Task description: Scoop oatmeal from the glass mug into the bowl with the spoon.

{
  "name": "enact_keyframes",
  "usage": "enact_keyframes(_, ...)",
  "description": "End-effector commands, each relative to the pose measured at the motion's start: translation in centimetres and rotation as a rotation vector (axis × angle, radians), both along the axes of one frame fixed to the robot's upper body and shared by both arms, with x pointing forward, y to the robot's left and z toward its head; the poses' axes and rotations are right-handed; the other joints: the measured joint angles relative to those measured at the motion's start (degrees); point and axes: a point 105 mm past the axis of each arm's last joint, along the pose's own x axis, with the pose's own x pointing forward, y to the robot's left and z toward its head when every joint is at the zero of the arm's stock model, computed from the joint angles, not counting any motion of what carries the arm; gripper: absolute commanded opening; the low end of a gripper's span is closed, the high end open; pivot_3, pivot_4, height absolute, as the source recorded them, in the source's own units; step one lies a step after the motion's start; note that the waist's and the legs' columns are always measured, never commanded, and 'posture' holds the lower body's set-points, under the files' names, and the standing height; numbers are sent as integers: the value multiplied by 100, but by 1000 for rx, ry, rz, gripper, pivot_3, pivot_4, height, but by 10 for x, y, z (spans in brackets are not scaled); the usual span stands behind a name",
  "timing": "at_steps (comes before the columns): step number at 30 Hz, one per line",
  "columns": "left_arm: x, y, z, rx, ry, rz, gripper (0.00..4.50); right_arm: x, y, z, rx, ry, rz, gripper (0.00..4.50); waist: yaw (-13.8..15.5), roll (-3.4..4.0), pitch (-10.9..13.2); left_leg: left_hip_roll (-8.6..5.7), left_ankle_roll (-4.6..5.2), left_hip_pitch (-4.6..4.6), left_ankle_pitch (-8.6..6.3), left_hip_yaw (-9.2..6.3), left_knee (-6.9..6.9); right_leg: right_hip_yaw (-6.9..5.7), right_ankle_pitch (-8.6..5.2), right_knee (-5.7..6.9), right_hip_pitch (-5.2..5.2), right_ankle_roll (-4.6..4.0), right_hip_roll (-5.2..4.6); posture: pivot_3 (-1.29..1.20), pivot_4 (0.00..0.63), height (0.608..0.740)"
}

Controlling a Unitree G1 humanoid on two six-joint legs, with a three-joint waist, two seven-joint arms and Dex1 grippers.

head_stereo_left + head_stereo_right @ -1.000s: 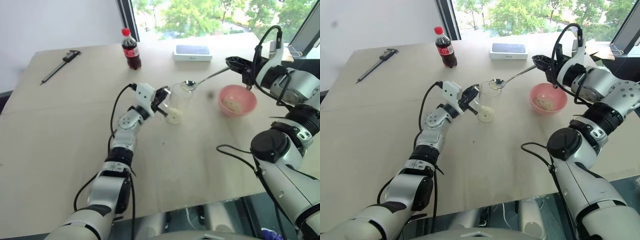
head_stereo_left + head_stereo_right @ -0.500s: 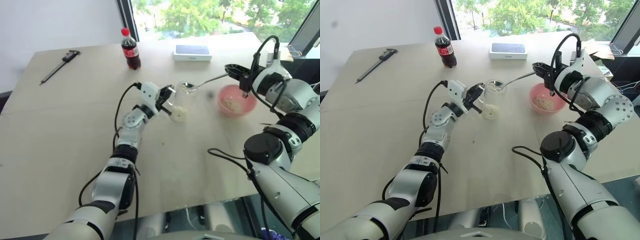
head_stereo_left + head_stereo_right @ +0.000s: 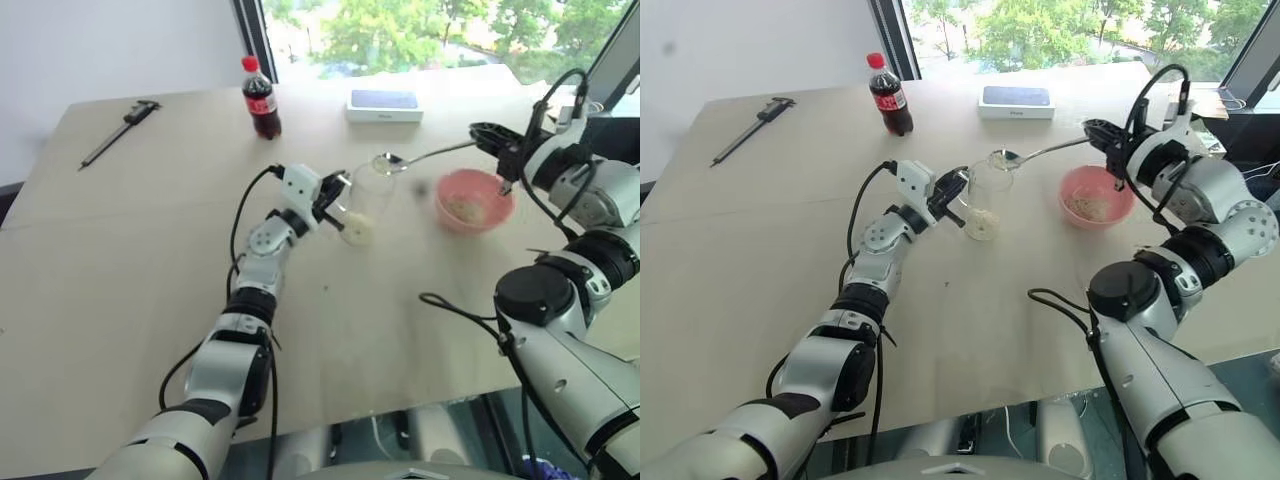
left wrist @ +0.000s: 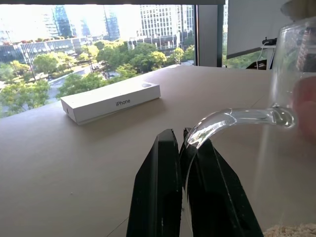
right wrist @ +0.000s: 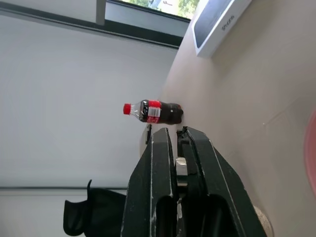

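Observation:
The glass mug [image 3: 985, 195] stands slightly tilted at mid-table, with a clump of pale oatmeal [image 3: 982, 222] at its bottom. My left gripper [image 3: 952, 187] is shut on the mug's clear handle [image 4: 232, 117]. The silver spoon [image 3: 1040, 152] is held level by its handle's end, with my right gripper [image 3: 1102, 133] shut on it. Its small bowl hovers just over the mug's far rim; whether it carries flakes I cannot tell. To the right of the mug sits the pink bowl [image 3: 1123, 205] with some oatmeal [image 3: 1088, 208] inside, below my right gripper.
A red-capped cola bottle [image 3: 890, 97] stands at the back, left of a white phone box [image 3: 1017, 101]. A black-and-grey caliper [image 3: 750, 130] lies far left. The table's right edge runs close behind the bowl.
My right gripper has shifted right and rolled, drawing the spoon's bowl from the mug's mouth to above its far rim. The left gripper keeps its hold on the handle.

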Motion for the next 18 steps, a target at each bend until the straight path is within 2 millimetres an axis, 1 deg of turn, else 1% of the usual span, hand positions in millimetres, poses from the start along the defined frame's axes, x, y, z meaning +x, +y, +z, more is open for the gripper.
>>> enact_keyframes(1,1,3,16,-10,-64,8,76,-4,-16,16,28,-61,-46,0,-5,0,0,0,0,0,0,0,0,0,0,0,0,0,0,0,150,740)
enact_keyframes(4,0,4,15,-6,-65,11,76,-6,-32,17,44,-57,-91,0,-6,0,0,2,0,1,0,3,0,1,0,0,0,0,1,0,150,740)
enact_keyframes(7,-1,3,13,5,-68,6,76,-8,-52,14,52,-37,-151,0,-5,0,0,3,2,1,0,6,0,3,0,0,1,0,0,0,150,740)
enact_keyframes(10,-2,3,10,11,-66,6,76,-10,-65,11,47,-27,-186,0,-3,0,0,4,5,1,-1,7,0,4,0,-1,3,0,0,0,150,740)
enact_keyframes(14,-4,6,7,20,-62,12,76,-15,-91,1,-24,13,-266,0,-2,0,0,7,13,3,-4,18,0,10,0,-3,4,1,1,0,150,740)
enact_keyframes(15,-4,7,7,24,-64,12,76,-17,-95,0,-37,18,-280,0,-1,0,0,8,27,3,-12,20,0,11,0,-3,4,1,1,0,150,740)
enact_keyframes(18,-7,11,10,22,-79,19,76,-19,-104,1,-98,16,-310,0,-22,0,0,13,29,8,-13,35,0,23,1,-3,4,2,3,0,150,740)
